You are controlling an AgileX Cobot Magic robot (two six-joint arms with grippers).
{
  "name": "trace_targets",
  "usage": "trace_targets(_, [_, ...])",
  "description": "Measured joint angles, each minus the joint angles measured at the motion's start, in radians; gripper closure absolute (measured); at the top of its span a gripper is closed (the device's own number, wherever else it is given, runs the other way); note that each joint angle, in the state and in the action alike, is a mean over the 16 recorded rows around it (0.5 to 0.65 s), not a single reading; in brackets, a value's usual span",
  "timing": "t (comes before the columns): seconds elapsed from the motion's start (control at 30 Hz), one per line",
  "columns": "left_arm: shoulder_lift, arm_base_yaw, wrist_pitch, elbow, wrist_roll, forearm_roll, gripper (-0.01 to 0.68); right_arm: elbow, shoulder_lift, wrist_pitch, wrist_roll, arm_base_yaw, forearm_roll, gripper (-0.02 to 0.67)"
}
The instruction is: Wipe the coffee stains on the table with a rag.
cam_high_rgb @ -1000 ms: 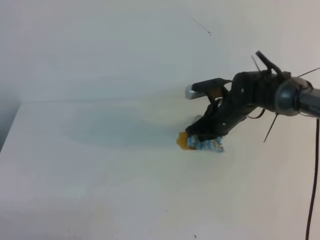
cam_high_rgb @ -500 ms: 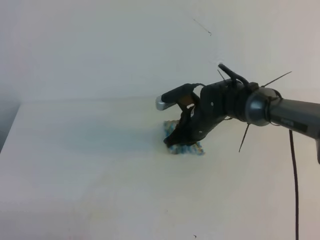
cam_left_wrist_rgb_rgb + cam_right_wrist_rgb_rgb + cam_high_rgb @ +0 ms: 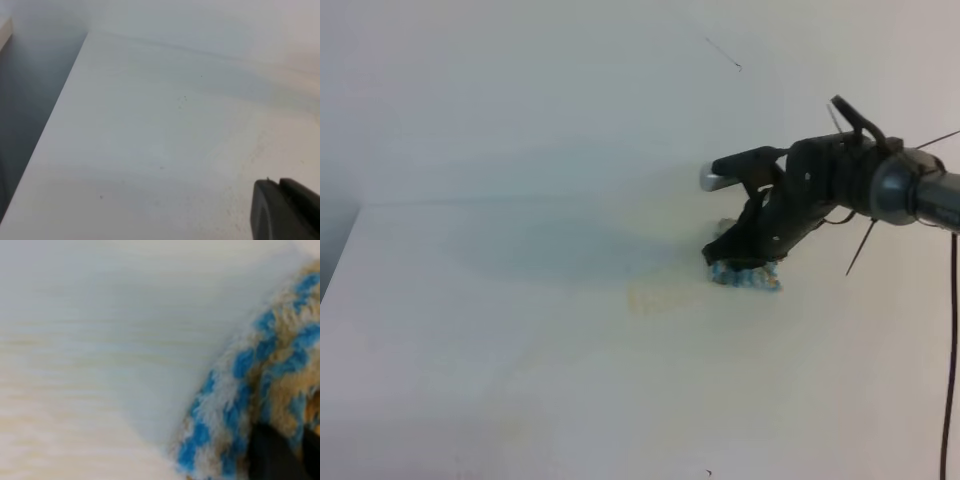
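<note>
The right gripper [image 3: 745, 262] is clamped shut on the rag [image 3: 747, 273], pressing it down onto the table [image 3: 500, 340] right of centre in the high view. The rag is bunched under the jaws, so only a short strip of blue, white and tan pile shows below and just right of the fingertips; that visible strip runs roughly left to right, its right end poking out a little past the gripper. The arm comes in from the right edge and slopes down and leftward to the cloth. Just left of the rag and slightly nearer, a faint yellowish smear [image 3: 660, 296] lies on the white top, a pale, thin oval stretched left to right; it sits beside the cloth, not under it. A weaker tan haze spreads on the table farther back, between the smear and the wall. In the right wrist view the rag [image 3: 260, 405] fills the right side, its fuzzy edge curving from upper right to lower middle, with a dark finger [image 3: 272, 457] over it at the bottom right; the table [image 3: 90, 340] to its left shows soft tan streaks. The left gripper [image 3: 285, 210] appears only as a dark block in the bottom right corner of its own view, above bare table near the left edge, and whether it is open cannot be told.
</note>
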Motion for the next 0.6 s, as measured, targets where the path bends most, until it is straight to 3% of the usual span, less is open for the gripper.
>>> trace_targets(0.3, [0.0, 0.0, 0.0, 0.0, 0.0, 0.0, 0.673, -0.045, 0.035, 0.049, -0.031, 0.149, 0.092, 0.652])
trace_targets(0.6, [0.002, 0.0, 0.001, -0.003, -0.001, 0.0, 0.674, -0.077, 0.037, 0.211, 0.164, 0.189, -0.202, 0.652])
